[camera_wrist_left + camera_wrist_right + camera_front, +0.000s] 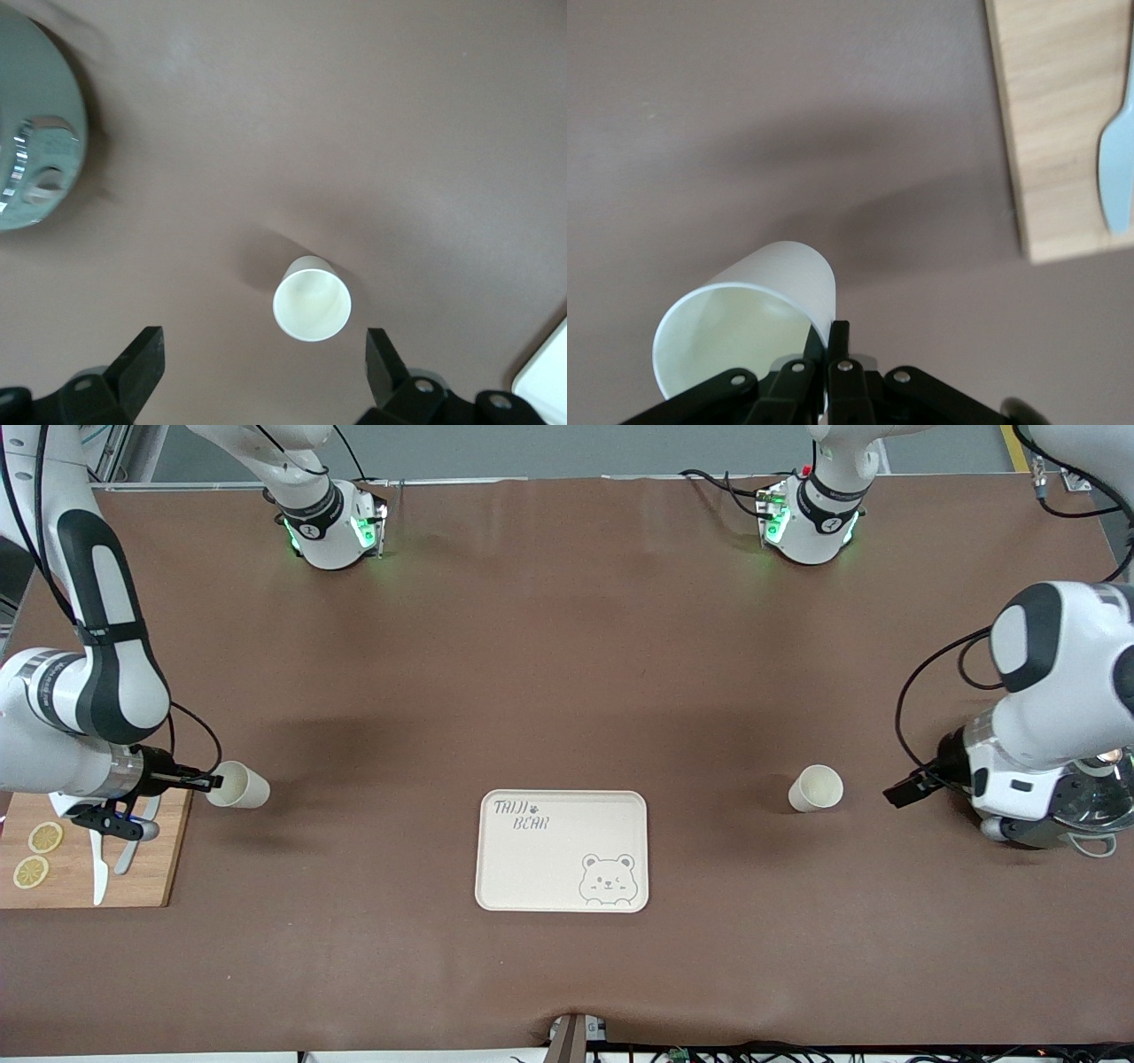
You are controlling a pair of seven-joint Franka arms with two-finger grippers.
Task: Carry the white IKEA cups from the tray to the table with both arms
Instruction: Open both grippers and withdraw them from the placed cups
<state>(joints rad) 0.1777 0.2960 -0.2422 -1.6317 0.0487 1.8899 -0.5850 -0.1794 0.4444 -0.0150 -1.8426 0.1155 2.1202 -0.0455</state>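
Two white cups are in view. My right gripper (211,782) is shut on the rim of one cup (239,785), beside the wooden board at the right arm's end of the table. In the right wrist view one finger is inside that cup (749,310) and one outside, so the gripper (835,335) pinches its wall; the cup is tilted. The other cup (816,787) stands upright on the table toward the left arm's end. My left gripper (904,790) is open and empty beside it. In the left wrist view this cup (312,299) lies just ahead of the open gripper (263,354).
A cream tray with a bear drawing (532,868) lies mid-table, nearer the front camera; its corner shows in the left wrist view (549,381). A wooden board (133,877) with lemon slices (44,837) and a white knife (1116,168) sits under the right arm. A glass-lidded pot (1094,806) is under the left arm.
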